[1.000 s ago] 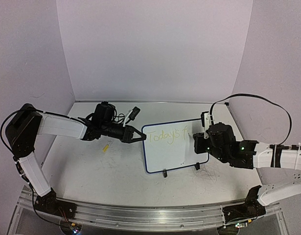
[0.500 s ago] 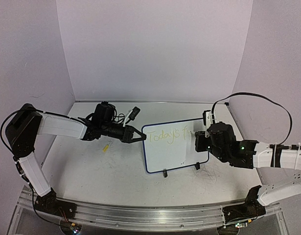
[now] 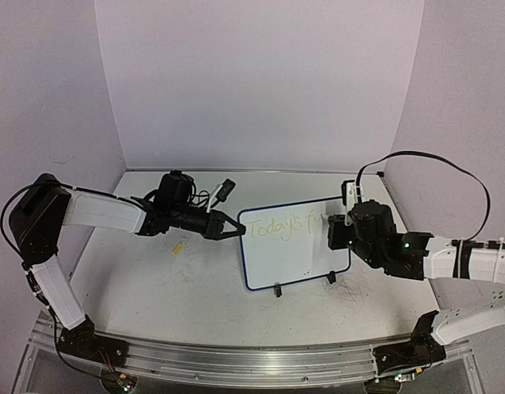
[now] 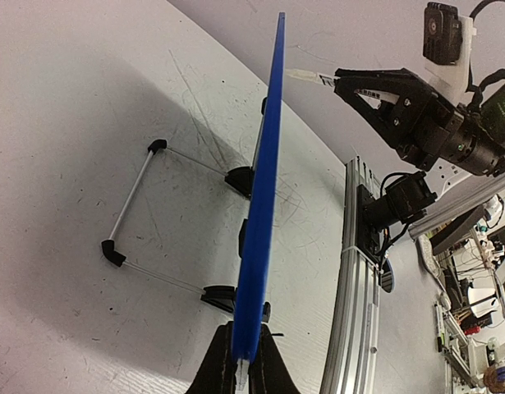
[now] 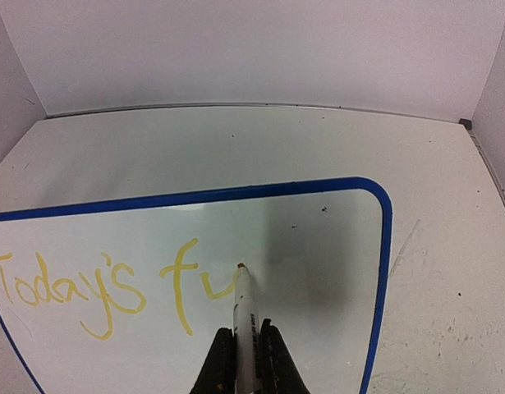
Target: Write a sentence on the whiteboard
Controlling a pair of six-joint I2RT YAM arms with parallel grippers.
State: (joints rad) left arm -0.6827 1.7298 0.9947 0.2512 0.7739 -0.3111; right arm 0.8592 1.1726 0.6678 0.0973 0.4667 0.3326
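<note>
The whiteboard [image 3: 289,250] stands tilted on two black feet mid-table, its frame blue. My left gripper [image 3: 234,229] is shut on its left edge; the left wrist view shows the board edge-on [image 4: 264,180] between the black fingers [image 4: 216,369]. The sentence [image 5: 71,287] reads "Today's fu" in pale yellow, faint in the top view [image 3: 278,226]. My right gripper [image 5: 245,361] is shut on a white marker [image 5: 245,308] whose tip touches the board at the end of the "u". From above, the right gripper [image 3: 336,234] sits at the board's right edge.
A small yellow piece [image 3: 178,246] lies on the table left of the board. A wire stand [image 4: 141,213] props the board from behind. Grey scribbles [image 3: 351,289] mark the tabletop near the right arm. An aluminium rail [image 3: 252,361] runs along the near edge.
My right gripper has shifted slightly up and right along the board, and the yellow writing has grown past the "f". The left arm and board have held still.
</note>
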